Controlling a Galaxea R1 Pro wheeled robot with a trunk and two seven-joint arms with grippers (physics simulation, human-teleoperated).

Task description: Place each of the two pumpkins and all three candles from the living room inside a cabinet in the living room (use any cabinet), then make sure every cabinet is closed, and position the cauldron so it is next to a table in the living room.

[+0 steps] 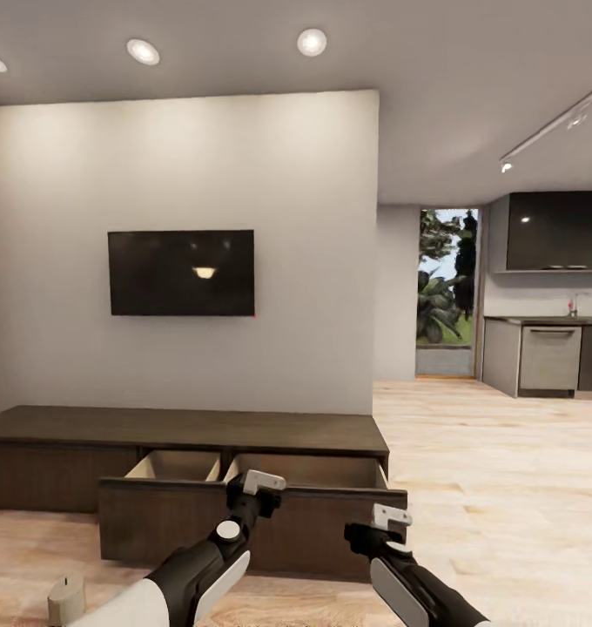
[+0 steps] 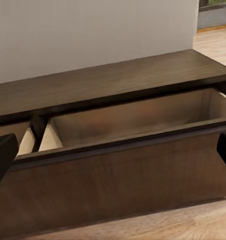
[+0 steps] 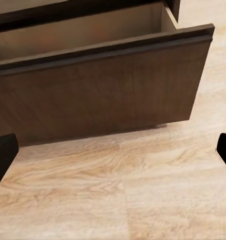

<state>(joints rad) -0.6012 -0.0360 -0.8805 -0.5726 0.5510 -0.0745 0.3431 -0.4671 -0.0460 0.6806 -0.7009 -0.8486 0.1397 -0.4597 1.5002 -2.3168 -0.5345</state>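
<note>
Right now cabinet [image 1: 183,428]: long, low, dark brown, drawer [image 1: 252,501] pulled out, pale inside. Beige candle [image 1: 66,599] at 7 o'clock. Both tools, left [image 1: 259,488] & right [image 1: 385,522], wide, holding nothing.

The room is evenly and softly lit. Three round recessed ceiling lamps [image 1: 312,41] glow white, and a thin track light [image 1: 540,135] at the far right gives small bright spots. Daylight enters through the tall glass door [image 1: 448,292] far right and brightens the pale wooden plank floor [image 1: 496,470]. The flat black wall screen [image 1: 181,273] reflects one lamp. The long dark brown wooden cabinet [image 1: 183,428] casts a weak shadow under its open drawer. Edges look slightly soft; wrist views are a little blurred.
</note>
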